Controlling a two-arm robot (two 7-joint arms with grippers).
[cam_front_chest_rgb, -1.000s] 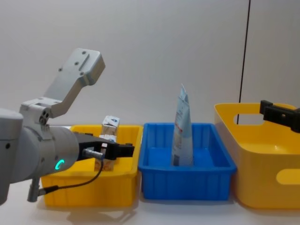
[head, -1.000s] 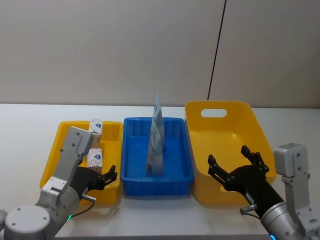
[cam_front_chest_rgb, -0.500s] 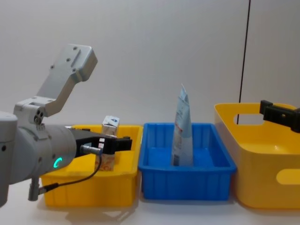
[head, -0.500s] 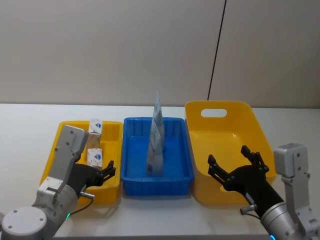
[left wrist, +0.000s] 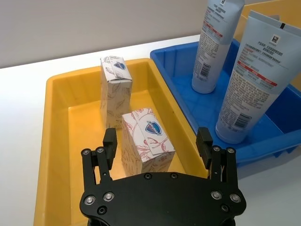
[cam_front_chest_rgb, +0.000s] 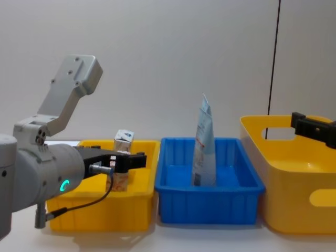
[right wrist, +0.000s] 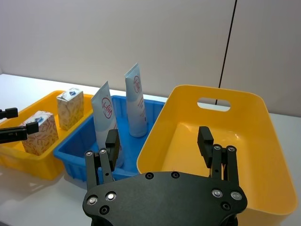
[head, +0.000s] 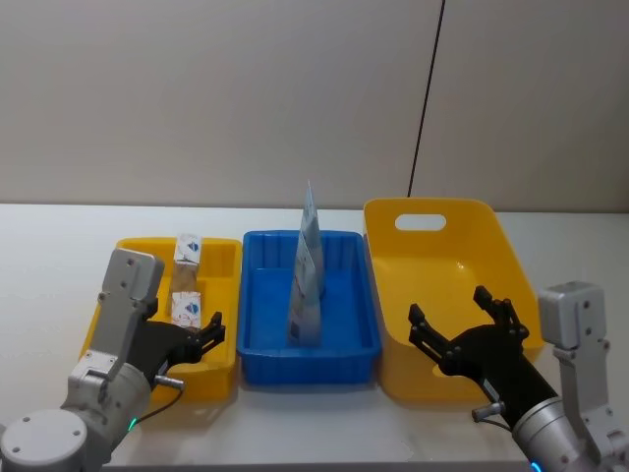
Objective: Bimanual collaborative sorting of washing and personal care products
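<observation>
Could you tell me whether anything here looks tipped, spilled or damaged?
Nothing stands out. The near floral box and far floral box stand upright in the small yellow bin; the near tube and far tube stand cap-down in the blue bin.

Looks like a robotics lab bench: a plain white tabletop carries the blue rectangular plastic bin, yellow plastic bins flank it, a bare beige wall stands behind it.

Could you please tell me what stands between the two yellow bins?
The blue bin sits between them in the head view; the left wrist view shows a near tube and a far tube standing upright in it.
</observation>
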